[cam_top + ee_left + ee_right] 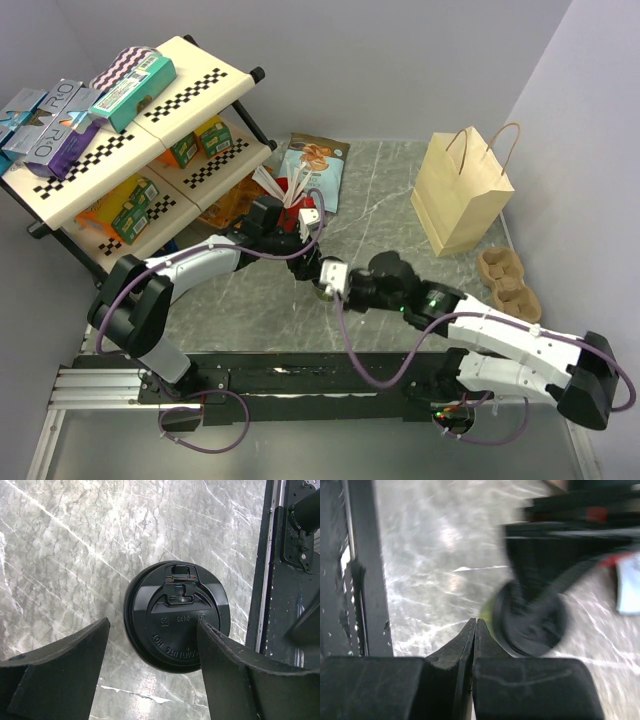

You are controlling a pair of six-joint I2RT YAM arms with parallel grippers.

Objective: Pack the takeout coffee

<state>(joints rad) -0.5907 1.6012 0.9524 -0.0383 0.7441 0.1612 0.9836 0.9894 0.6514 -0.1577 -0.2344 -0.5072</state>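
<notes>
Takeout coffee: a dark-green cup with its black lid point(175, 625) on, standing upright on the marble table point(60, 555) near the front rail, between the two wrists in the top view point(323, 291).
Left gripper point(153, 622): fingers spread wide above the lid, one to each side. The right-hand finger point(225, 670) overlaps the lid's rim in that view, and I cannot tell whether it touches.
Right gripper point(475, 625): fingers pressed together with nothing between them, tips just beside the cup.
Paper bag point(462, 190): stands upright at the far right, handles up. Its inside cannot be seen.
Red cup point(292, 208): holds white stirrers and is partly hidden behind the left wrist.
Cup carrier point(510, 282): moulded pulp, lying beside the bag.
Shelf point(120, 140): two tiers stacked with boxes.
Hard to make out: the right wrist view is blurred, so the cup shows only as a dark disc with a green edge.
</notes>
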